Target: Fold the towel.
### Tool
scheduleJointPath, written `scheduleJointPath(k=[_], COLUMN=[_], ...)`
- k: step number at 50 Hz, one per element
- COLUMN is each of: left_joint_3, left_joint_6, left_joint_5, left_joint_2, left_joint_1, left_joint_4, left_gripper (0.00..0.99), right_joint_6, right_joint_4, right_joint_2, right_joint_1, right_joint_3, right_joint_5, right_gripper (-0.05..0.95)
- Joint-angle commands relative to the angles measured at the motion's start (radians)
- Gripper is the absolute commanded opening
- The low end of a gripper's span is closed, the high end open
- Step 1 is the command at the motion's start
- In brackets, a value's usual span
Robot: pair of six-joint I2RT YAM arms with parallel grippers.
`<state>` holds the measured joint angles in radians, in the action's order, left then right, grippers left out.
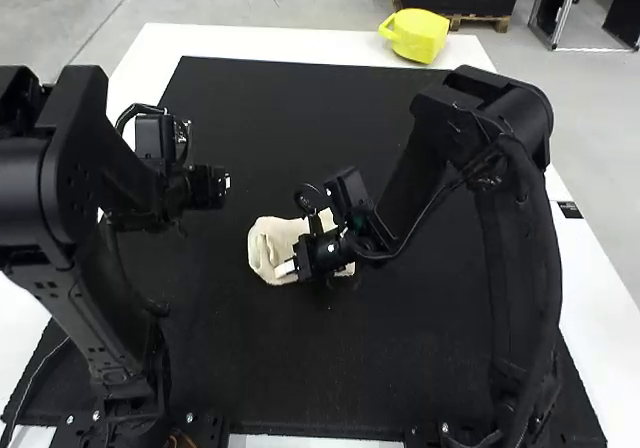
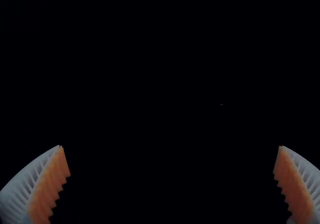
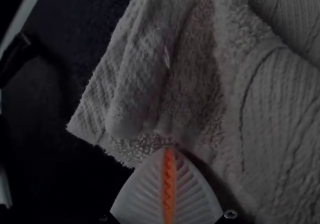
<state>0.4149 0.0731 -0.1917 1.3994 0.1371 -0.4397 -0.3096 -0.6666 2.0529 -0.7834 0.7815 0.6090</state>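
Note:
The cream towel (image 1: pixel 268 243) lies bunched near the middle of the black mat in the high view. My right gripper (image 1: pixel 287 268) is over its near part; the right wrist view has the same gripper (image 3: pixel 169 150) with its pads pressed together, shut on a bit of the towel's edge at the tips. Thick, uneven folds of the towel (image 3: pixel 270 119) spread around that spot. Off to the left of the towel, my left gripper (image 1: pixel 224 185) is above the mat, apart from the cloth. The left wrist view has this gripper (image 2: pixel 170 151) wide open, with nothing between its fingers.
The black mat (image 1: pixel 280 98) covers most of the white table (image 1: pixel 240 43). A yellow container (image 1: pixel 416 36) stands at the table's far edge, right of centre. The right arm's links (image 1: pixel 520 228) rise over the mat's right side.

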Motion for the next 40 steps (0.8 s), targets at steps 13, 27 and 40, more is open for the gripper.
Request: scheduleJointPath(k=[13, 27, 40], left_joint_3=[-0.001, -0.001, 0.036], left_joint_6=[0.008, 0.011, 0.017], left_joint_5=[-0.018, -0.018, -0.017], left_joint_2=[-0.048, -0.048, -0.077], left_joint_1=[0.010, 0.009, 0.010], left_joint_4=[0.002, 0.010, 0.052], left_gripper=[0.961, 0.961, 0.961], right_joint_6=[-0.098, -0.121, -0.115], right_joint_4=[-0.022, 0.108, 0.335], right_joint_2=[-0.062, -0.201, -0.458], right_joint_1=[-0.005, -0.027, -0.024], right_joint_3=[-0.002, 0.019, 0.098], right_joint_5=[0.023, 0.084, 0.104], right_gripper=[-0.02, -0.02, -0.02])
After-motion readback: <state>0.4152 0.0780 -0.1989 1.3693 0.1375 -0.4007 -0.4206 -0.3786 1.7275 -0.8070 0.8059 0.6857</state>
